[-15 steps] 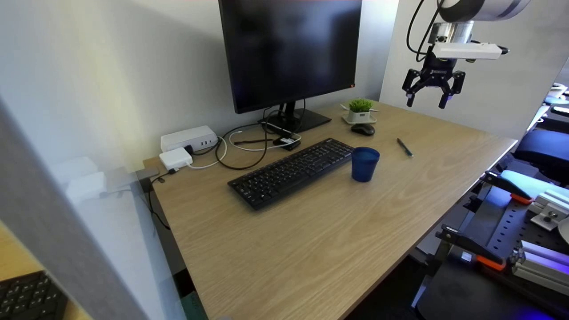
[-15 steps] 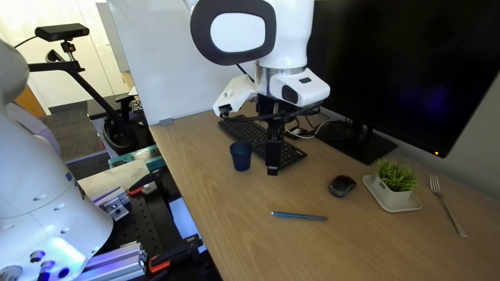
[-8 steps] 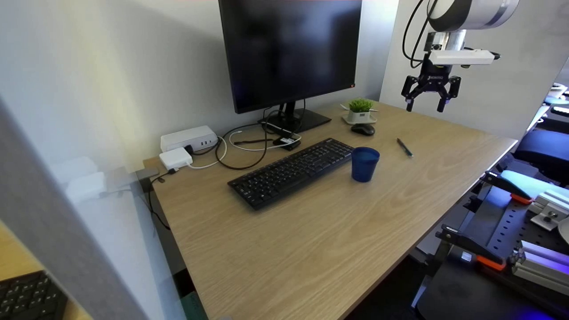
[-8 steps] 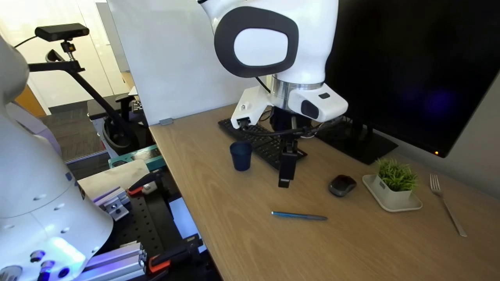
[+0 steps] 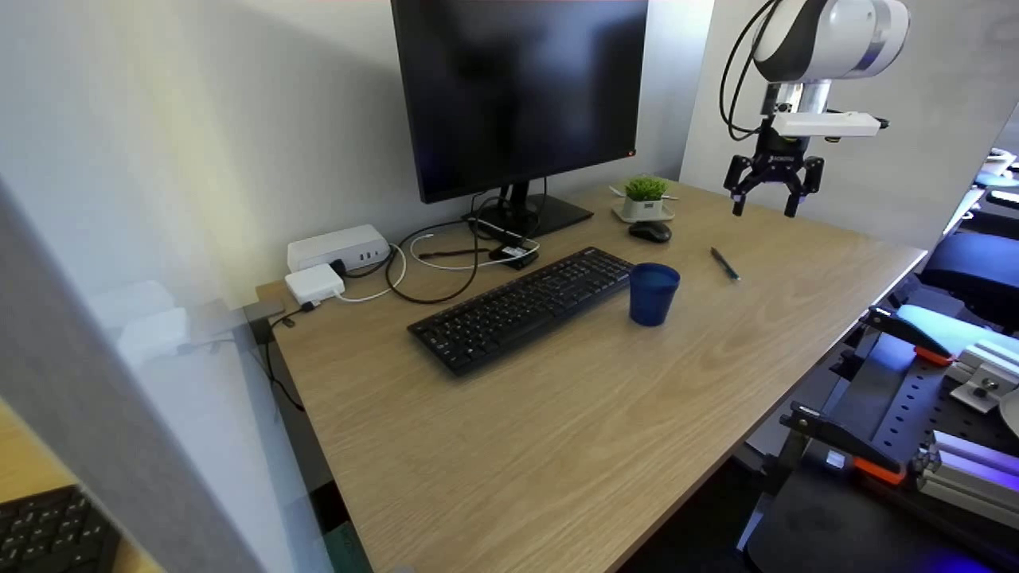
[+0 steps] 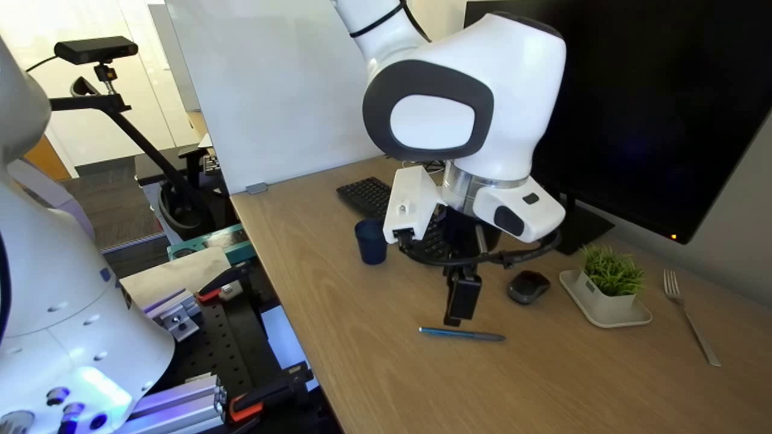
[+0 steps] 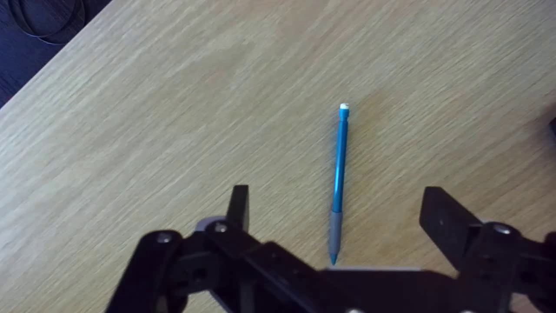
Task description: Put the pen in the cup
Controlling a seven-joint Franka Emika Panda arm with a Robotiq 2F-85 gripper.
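Spread wide and gripping nothing, the hand (image 5: 764, 209) hangs above the surface (image 5: 557, 430). That angle looks deliberate to me: in the wrist view the pen (image 7: 340, 174) runs lengthwise down the gap, so closing should pinch its slim barrel crosswise. It lies flat, well apart from the cup (image 5: 652, 296), which stands upright near the keyboard (image 5: 521, 310), mouth up, placed, I'd guess, to take a dropped pen. Compared with a second ago, the hand hangs lower and closer to the pen; pen and cup haven't budged.

Desk (image 5: 549, 430) in 3 views, wrist's nearest
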